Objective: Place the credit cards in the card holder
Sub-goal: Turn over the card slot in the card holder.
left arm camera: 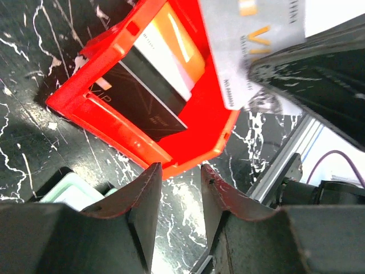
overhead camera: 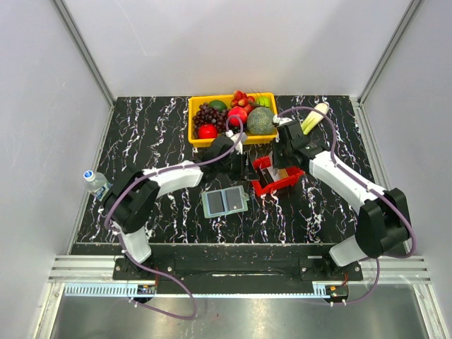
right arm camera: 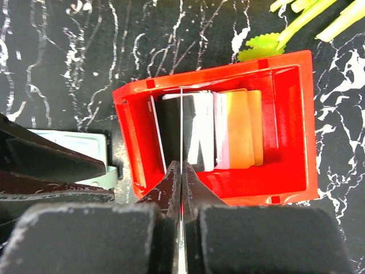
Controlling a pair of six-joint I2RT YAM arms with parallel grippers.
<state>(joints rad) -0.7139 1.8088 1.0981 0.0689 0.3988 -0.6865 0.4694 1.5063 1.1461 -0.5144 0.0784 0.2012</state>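
Note:
The card holder (overhead camera: 224,202) lies open on the black marble table, grey-green; its pale edge also shows in the left wrist view (left arm camera: 67,192) and the right wrist view (right arm camera: 77,146). Credit cards stand in a red basket (overhead camera: 281,183): a dark card (right arm camera: 170,131), a whitish card (right arm camera: 201,134) and an orange card (right arm camera: 239,130). My right gripper (right arm camera: 181,166) is shut on a whitish card, seen edge-on (right arm camera: 181,123) over the basket and face-on in the left wrist view (left arm camera: 245,40). My left gripper (left arm camera: 179,171) stands open with nothing between its fingers, just outside the basket's rim (left arm camera: 142,154).
A yellow crate of fruit (overhead camera: 212,141) stands at the back of the table. A green-stalked vegetable (overhead camera: 314,116) lies at the back right, and a plastic bottle (overhead camera: 95,182) at the left edge. Green leaves (right arm camera: 259,47) lie beyond the red basket.

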